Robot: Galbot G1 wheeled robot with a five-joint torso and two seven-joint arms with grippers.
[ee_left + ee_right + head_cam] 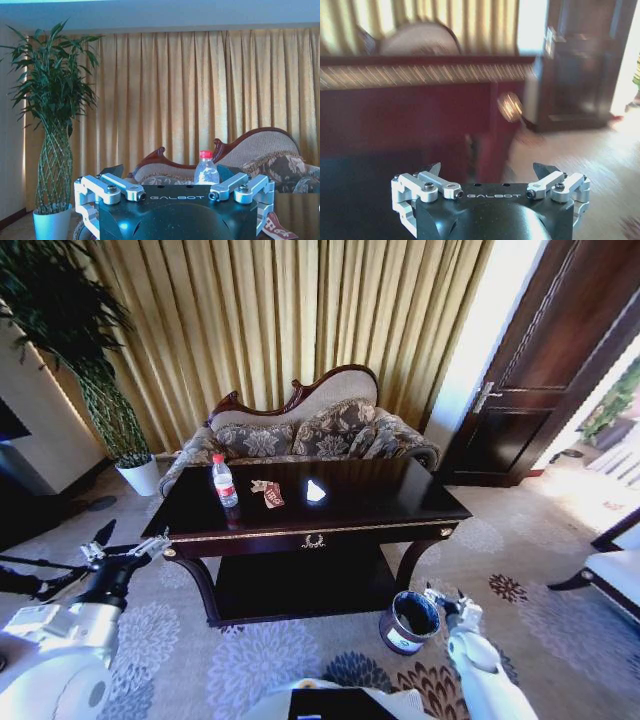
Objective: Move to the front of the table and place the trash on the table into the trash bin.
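Facing the table (pixel 400 502) squarely from the front, I judge the approach part of the task essentially complete: its gold-trimmed drawer front sits centred before me and the top is within view of both arms. The sorting part has not begun. The trash bin (pixel 410 622) stands on the carpet below the table's right front corner, just beside my right gripper (pixel 447 601), and I cannot tell whether anything lies in it. All the trash I can identify lies on the tabletop: the bottle (pixel 225 481) upright toward the left, the reddish wrapper (pixel 268 494) just right of it, the white paper scrap (pixel 316 491) further right, each apart from the others. My left gripper (pixel 128 546) hangs off the table's left front corner, short of the bottle; its fingers (pixel 119 186) are spread and empty. The right gripper's fingers (pixel 555 181) are likewise spread, grasping nothing. Remaining: three items to collect and bin
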